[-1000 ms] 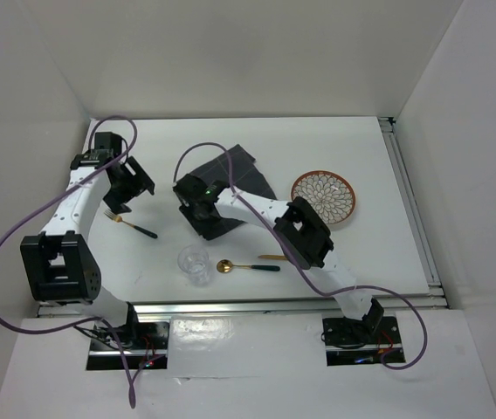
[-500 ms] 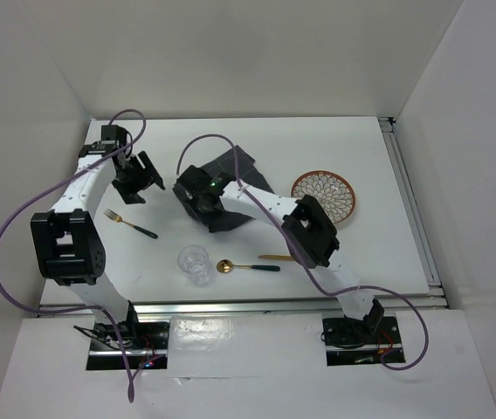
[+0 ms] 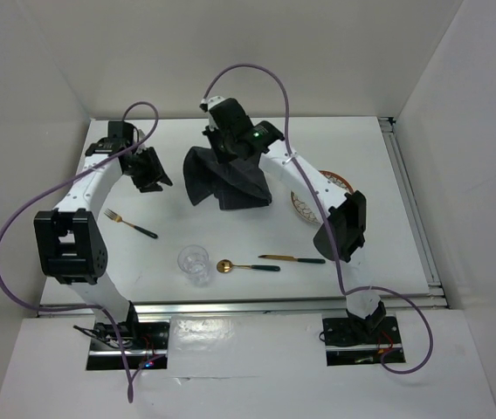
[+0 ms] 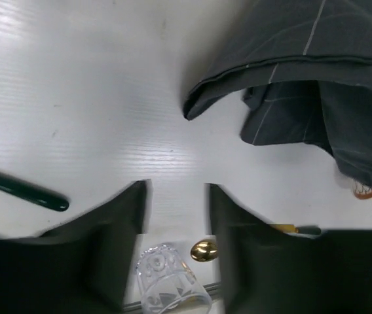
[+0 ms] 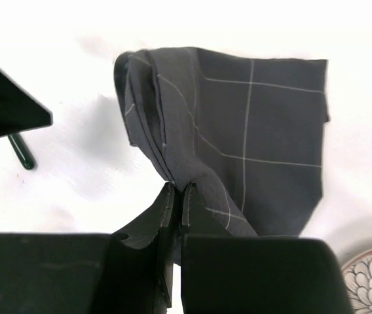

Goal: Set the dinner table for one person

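— Hands first: what has the right hand [image 5: 175, 190] got?

— It is pressed together on a bunched fold of the dark grey checked cloth mat [image 5: 251, 124]. The mat hangs from that pinch, and its lower part seems to rest on the white table [image 3: 361, 148], toward the far middle.

— And the left hand [image 4: 176, 196]?

— Spread and holding nothing, low over bare table just beside the mat's loose corner. My guess is it's there to take that corner so the two can pull the mat flat.

— Why the mat before anything else?

— The plate [image 5: 369, 284], knife [image 3: 292, 258], spoon [image 3: 246, 266], glass [image 3: 195, 264] and fork [image 3: 130, 223] lie scattered nearer the front. They likely go on or around the mat once it lies flat.
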Robot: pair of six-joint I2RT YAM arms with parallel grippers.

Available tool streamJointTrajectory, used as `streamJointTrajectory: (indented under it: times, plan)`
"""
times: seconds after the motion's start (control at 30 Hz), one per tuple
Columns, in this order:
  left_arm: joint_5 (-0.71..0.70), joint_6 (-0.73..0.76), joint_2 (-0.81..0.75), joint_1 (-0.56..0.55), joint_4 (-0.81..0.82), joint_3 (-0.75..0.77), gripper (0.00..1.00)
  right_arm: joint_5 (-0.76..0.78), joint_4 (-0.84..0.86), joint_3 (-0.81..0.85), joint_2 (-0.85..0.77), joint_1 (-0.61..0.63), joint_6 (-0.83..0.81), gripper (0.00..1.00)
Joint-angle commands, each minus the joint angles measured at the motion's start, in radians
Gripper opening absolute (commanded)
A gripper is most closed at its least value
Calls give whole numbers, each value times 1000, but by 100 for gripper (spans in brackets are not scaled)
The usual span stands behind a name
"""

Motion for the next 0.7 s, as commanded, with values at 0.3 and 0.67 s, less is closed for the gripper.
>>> streamJointTrajectory:
  times: [0.3, 0.67]
  plan:
    - [32, 96, 18, -93, 174, -82, 32, -76, -29, 30, -44, -53, 2, 0]
    - [20, 107, 94, -113, 266, -135, 98, -94, -29, 12, -62, -90, 2, 0]
